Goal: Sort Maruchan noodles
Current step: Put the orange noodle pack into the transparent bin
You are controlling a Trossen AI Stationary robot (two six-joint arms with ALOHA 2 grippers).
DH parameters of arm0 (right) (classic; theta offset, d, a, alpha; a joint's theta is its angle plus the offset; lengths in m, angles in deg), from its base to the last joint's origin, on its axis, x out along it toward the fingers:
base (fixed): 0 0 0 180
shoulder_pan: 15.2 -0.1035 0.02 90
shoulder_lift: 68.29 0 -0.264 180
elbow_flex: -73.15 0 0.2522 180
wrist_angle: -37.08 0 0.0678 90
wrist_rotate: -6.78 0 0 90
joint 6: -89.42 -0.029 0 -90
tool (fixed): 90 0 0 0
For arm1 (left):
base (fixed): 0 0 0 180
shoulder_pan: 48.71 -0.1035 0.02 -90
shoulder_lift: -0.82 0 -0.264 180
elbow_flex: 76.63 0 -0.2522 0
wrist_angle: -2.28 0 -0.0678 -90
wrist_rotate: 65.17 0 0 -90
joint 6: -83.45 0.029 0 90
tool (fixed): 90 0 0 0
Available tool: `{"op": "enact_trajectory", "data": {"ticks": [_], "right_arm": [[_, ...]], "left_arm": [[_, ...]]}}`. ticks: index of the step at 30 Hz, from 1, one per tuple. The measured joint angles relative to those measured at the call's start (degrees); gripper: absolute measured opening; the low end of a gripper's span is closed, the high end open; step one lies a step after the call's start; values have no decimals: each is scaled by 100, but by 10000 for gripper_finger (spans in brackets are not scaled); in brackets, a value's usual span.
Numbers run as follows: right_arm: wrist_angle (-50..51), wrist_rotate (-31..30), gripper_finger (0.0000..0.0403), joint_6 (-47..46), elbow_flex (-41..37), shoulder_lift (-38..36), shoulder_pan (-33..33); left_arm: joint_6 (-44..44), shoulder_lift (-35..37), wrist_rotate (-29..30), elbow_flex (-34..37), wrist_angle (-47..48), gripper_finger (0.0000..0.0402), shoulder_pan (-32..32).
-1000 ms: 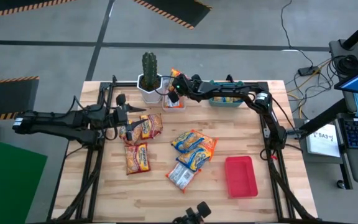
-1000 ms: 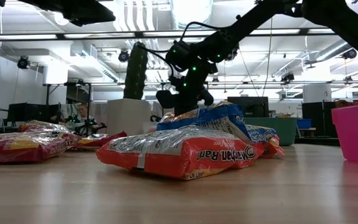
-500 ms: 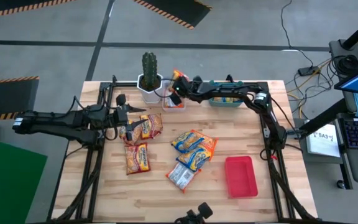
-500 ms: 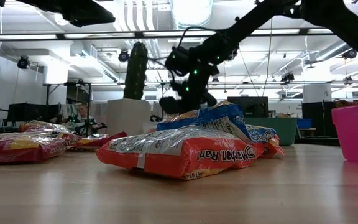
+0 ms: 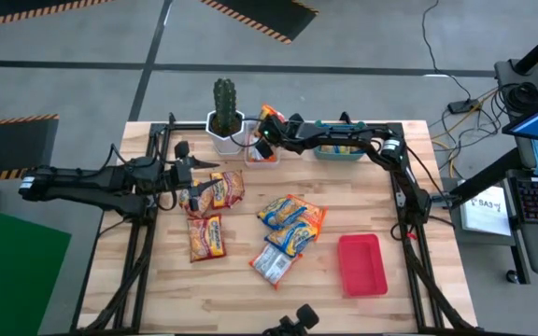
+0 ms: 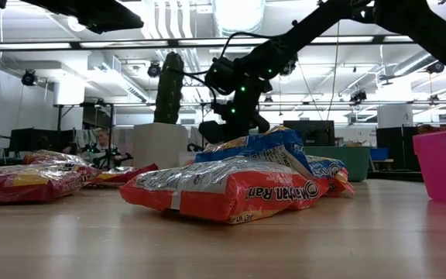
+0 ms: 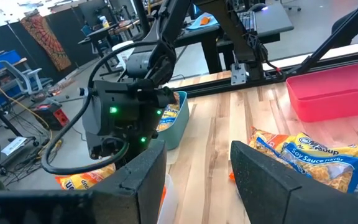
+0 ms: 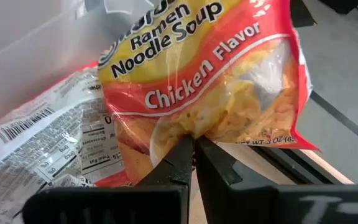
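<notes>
Right wrist view: right claw (image 8: pixel 194 149) clamped on orange chicken packet (image 8: pixel 210 81) edge. Light, crinkly, likely slippery; contents brittle. Left claw (image 7: pixel 194 171) stands apart.

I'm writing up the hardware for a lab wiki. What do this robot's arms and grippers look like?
Both arms are slim, black and jointed. The left gripper has two broad, flat, matte black fingers. The right gripper has the same kind of black fingers. Its wrist housing shows small green indicator lights, and black cables loop along the arm. No markings are legible.
</notes>
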Motion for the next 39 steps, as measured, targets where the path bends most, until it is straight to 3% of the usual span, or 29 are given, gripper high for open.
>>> {"op": "enact_trajectory", "data": {"ticks": [5,11,18,23,26,34,37,39], "right_arm": [[6,-2,23,-8,55,-20,-22],[608,32,79,-322,364,-76,-26],[2211,39,152,-741,1356,-109,-26],[2605,121,201,-385,2099,-109,53],[2440,885,224,13,2441,-112,369],[2121,4067,257,673,2351,-89,1805],[1868,4949,263,1225,2095,-50,2149],[1596,5212,262,1601,1921,-50,2208]], "left_arm": [[0,2,0,0,29,164,0],[0,2,0,0,30,164,0],[-1,83,0,0,13,164,0],[-1,103,0,0,31,164,0],[0,96,0,0,63,164,0],[0,94,0,0,118,164,2],[18,94,0,0,114,164,2],[22,94,0,0,111,164,2]]}}
